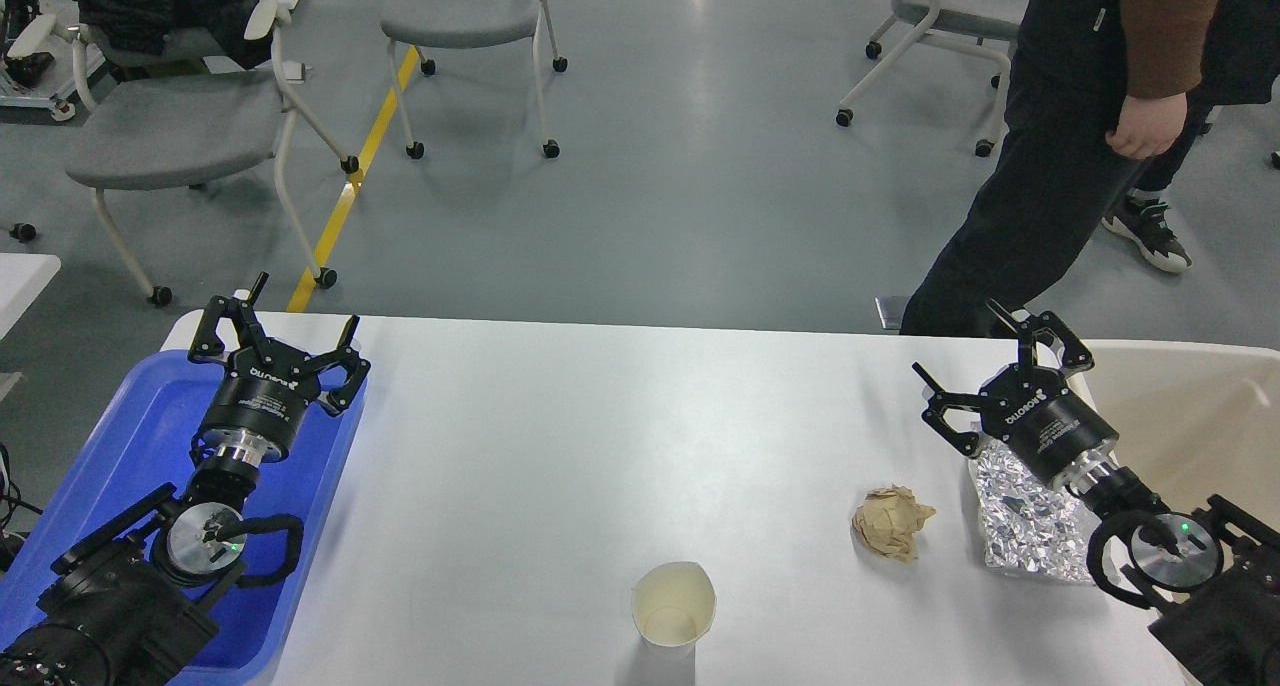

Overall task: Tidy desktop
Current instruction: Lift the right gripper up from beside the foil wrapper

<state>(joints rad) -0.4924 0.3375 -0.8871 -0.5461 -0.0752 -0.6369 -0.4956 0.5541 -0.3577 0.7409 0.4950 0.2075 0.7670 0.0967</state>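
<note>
The white desktop [560, 436] fills the lower half of the head view. On it stand a paper cup [673, 606] near the front edge, a crumpled brown paper ball [890, 522] to its right, and a silver foil bag [1030, 521] partly under my right arm. My left gripper [300, 326] hangs open over the far end of a blue tray [110, 456], holding nothing. Above the desktop's far right, just behind the foil bag, my right gripper [960, 351] is open and empty.
A beige bin [1190, 416] sits past the desktop's right edge. A person in dark trousers [1040, 186] stands just beyond the far right edge. Grey wheeled chairs [170, 126] stand on the floor behind, with a yellow floor line [350, 186].
</note>
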